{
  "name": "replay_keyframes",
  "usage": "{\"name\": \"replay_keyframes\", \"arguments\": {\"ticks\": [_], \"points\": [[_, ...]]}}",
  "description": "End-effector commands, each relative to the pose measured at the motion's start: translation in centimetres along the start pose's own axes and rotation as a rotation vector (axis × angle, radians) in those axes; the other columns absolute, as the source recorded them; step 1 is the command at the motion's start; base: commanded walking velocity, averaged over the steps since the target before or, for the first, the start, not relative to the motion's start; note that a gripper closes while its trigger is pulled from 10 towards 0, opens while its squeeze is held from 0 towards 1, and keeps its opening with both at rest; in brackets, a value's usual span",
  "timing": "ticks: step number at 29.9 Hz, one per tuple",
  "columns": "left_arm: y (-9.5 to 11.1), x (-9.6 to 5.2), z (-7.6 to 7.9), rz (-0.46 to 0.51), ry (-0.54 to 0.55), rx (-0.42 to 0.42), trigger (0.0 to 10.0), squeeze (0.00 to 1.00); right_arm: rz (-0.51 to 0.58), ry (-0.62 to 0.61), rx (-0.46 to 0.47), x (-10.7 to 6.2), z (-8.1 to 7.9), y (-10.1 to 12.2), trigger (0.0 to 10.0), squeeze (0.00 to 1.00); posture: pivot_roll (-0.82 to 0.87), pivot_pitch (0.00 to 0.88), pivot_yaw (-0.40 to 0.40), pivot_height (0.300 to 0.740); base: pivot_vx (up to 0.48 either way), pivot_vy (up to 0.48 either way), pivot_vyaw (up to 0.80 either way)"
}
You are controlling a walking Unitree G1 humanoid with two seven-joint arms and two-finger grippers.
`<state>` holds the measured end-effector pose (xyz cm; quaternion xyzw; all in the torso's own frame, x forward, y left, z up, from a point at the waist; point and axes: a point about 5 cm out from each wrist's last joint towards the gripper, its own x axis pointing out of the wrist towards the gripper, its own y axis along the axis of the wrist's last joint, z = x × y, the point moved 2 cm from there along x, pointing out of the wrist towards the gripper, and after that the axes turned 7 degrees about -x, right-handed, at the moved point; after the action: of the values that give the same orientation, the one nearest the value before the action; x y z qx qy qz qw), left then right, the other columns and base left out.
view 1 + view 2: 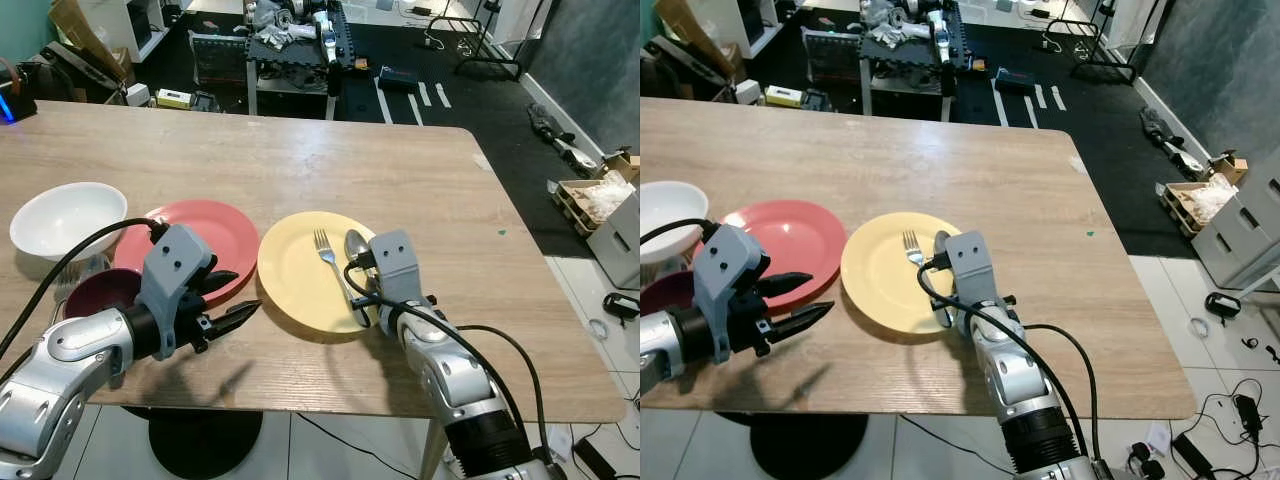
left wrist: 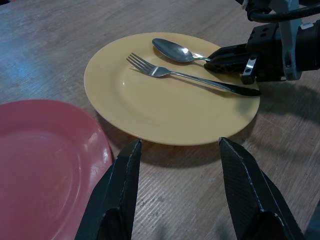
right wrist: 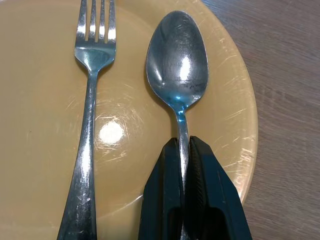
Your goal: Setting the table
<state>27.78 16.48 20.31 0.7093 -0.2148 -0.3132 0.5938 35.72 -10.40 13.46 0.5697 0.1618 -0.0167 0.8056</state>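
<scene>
Spoon [image 3: 177,60] lies on the yellow plate [image 1: 300,275] at frame centre, beside the fork [image 3: 90,100]; right gripper [image 3: 184,165] pinches its handle. Left gripper [image 2: 180,175] hovers spread wide near the red plate [image 1: 205,235]. No legible markings.

Steel spoon [image 3: 177,60], fork [image 3: 90,100] side by side on yellow plate [image 1: 290,275].
</scene>
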Motion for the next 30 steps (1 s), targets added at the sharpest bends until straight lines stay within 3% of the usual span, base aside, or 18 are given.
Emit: {"name": "replay_keyframes", "arguments": {"ticks": [1, 6, 7, 8, 10, 11, 12, 15, 17, 19, 26, 30], "points": [[-0.3, 0.0, 0.2, -0.007, -0.006, -0.009, 10.0, 0.00, -0.060, 0.007, 0.029, 0.0, -0.2, -1.6, 0.0, 0.00, 0.03, 0.080, -0.002, 0.740, 0.000, 0.000, 0.00], [-0.3, 0.2, 0.0, 0.005, 0.021, -0.011, 10.0, 0.00, 0.007, -0.018, 0.114, -0.6, 0.5, -0.4, 0.0, 0.00, 0.03, 0.077, 0.005, 0.740, 0.000, 0.000, 0.00], [-0.1, 0.3, -0.1, 0.016, 0.044, -0.014, 10.0, 0.00, 0.066, -0.040, 0.149, -1.0, 1.1, 0.5, 0.0, 0.00, 0.03, 0.076, 0.009, 0.740, 0.000, 0.000, 0.00], [0.1, 0.6, -0.4, 0.036, 0.079, -0.024, 10.0, 0.00, 0.153, -0.067, 0.210, -1.7, 1.9, 1.8, 3.5, 0.00, 0.02, 0.074, 0.013, 0.740, 0.000, 0.000, 0.00], [0.2, 0.7, -0.6, 0.049, 0.102, -0.032, 10.0, 0.00, 0.211, -0.086, 0.248, -2.3, 2.5, 2.6, 3.5, 0.00, 0.02, 0.073, 0.015, 0.740, 0.000, 0.000, 0.00], [0.3, 0.9, -0.8, 0.065, 0.128, -0.041, 10.0, 0.00, 0.274, -0.121, 0.292, -3.0, 3.4, 3.4, 10.0, 0.00, 0.02, 0.070, 0.020, 0.740, 0.000, 0.000, 0.00], [0.3, 0.9, -0.8, 0.065, 0.128, -0.041, 10.0, 0.00, 0.274, -0.121, 0.292, -3.0, 3.4, 3.4, 10.0, 0.00, 0.02, 0.070, 0.020, 0.740, 0.000, 0.000, 0.00], [1.0, 1.9, -1.1, 0.119, 0.219, -0.084, 10.0, 0.00, 0.435, -0.253, 0.340, -5.9, 6.5, 4.5, 10.0, 0.00, 0.00, 0.060, 0.040, 0.740, 0.000, 0.000, 0.00], [1.2, 2.4, -1.3, 0.134, 0.266, -0.106, 10.0, 0.00, 0.472, -0.306, 0.333, -7.0, 7.5, 4.3, 10.0, 0.00, -0.01, 0.053, 0.049, 0.740, 0.000, 0.000, 0.00], [1.1, 2.8, -1.4, 0.137, 0.287, -0.114, 10.0, 0.00, 0.476, -0.327, 0.319, -7.5, 7.8, 3.9, 10.0, 0.00, -0.01, 0.050, 0.052, 0.740, 0.000, 0.000, 0.00], [0.6, 3.9, -1.6, 0.140, 0.348, -0.116, 10.0, 0.00, 0.345, -0.466, 0.310, -8.9, 9.1, -1.4, 10.0, 0.00, -0.04, 0.031, 0.083, 0.740, 0.000, 0.000, 0.00], [0.5, 4.0, -2.0, 0.140, 0.373, -0.103, 10.0, 0.00, 0.333, -0.504, 0.307, -9.3, 9.6, -2.0, 10.0, 0.00, -0.05, 0.027, 0.088, 0.740, 0.000, 0.000, 0.00]]}}
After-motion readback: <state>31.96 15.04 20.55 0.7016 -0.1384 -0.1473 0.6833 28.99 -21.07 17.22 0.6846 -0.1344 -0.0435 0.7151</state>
